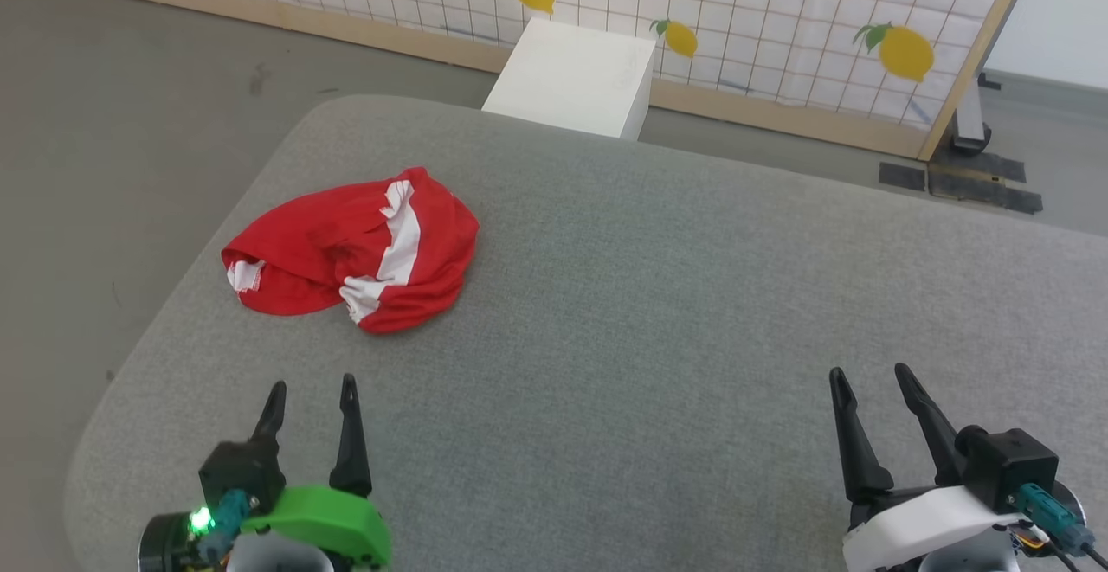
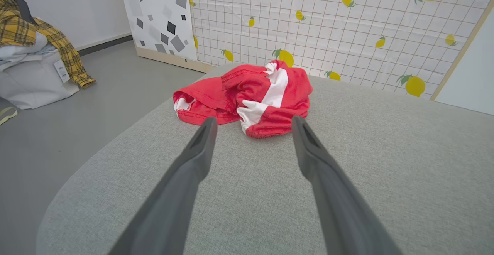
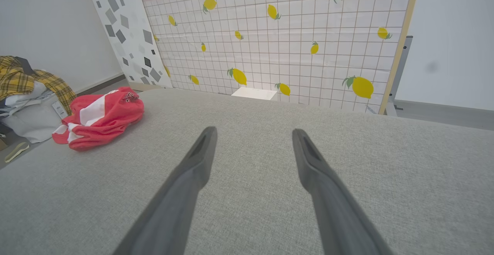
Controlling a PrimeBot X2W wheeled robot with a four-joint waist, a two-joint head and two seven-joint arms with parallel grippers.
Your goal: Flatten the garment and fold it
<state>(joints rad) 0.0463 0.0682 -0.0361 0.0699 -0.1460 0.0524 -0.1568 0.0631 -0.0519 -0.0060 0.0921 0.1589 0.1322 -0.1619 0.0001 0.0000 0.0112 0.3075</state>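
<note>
Meanwhile left gripper [image 1: 312, 382] and right gripper [image 1: 868, 371] gape empty, garment [image 1: 346, 247] bunched near left edge of table [image 1: 658, 295].

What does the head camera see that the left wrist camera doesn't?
Head view: the right end effector, open, and a white box beyond the grey table. Left wrist view: a yellow plaid shirt draped over a pale bundle. Both: the crumpled red shorts, that table, the lemon screen and the open left end effector.

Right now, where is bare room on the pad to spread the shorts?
The grey pad is bare from the shorts across to the right end effector, and between shorts and left end effector. Crowded: the left rear, where they lie bunched.
</note>
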